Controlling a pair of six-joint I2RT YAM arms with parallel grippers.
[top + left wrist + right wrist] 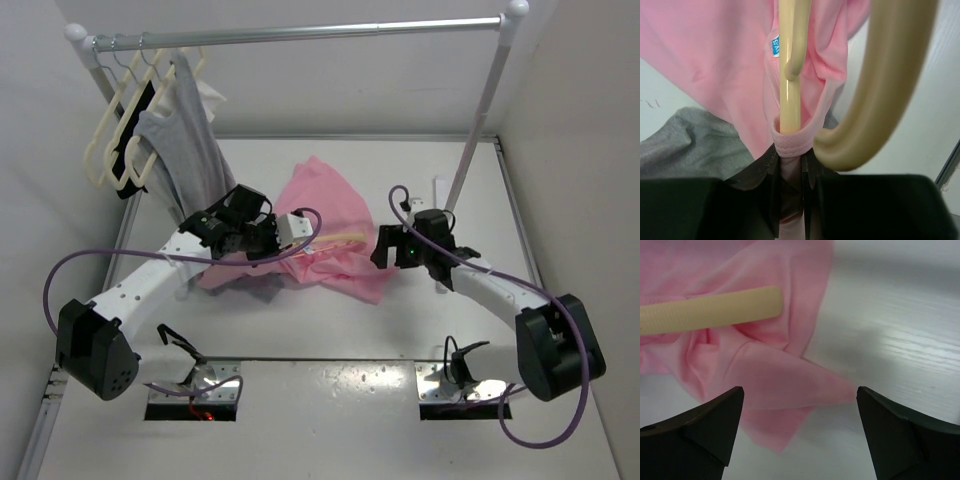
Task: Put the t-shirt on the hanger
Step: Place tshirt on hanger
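The pink t-shirt (335, 215) lies crumpled mid-table, and the peach-beige hanger (340, 238) lies across it. My left gripper (292, 243) is at the cloth's left side. In the left wrist view that gripper (790, 155) is shut on the t-shirt's collar band (790, 140); the hanger's straight bar rises out of the collar and its rounded end curves to the right. A blue neck label (775, 46) shows. My right gripper (383, 250) stands open at the shirt's right edge. In its own view the right gripper (800, 405) holds nothing, with a shirt fold (775, 380) and a hanger arm (710, 310) ahead of it.
A clothes rack with a metal rail (300, 35) spans the back; its right post (475, 140) stands near my right arm. Cream hangers (112, 145), a black garment (140, 110) and a gray garment (185, 140) hang at its left end. Gray cloth (690, 145) lies under the shirt.
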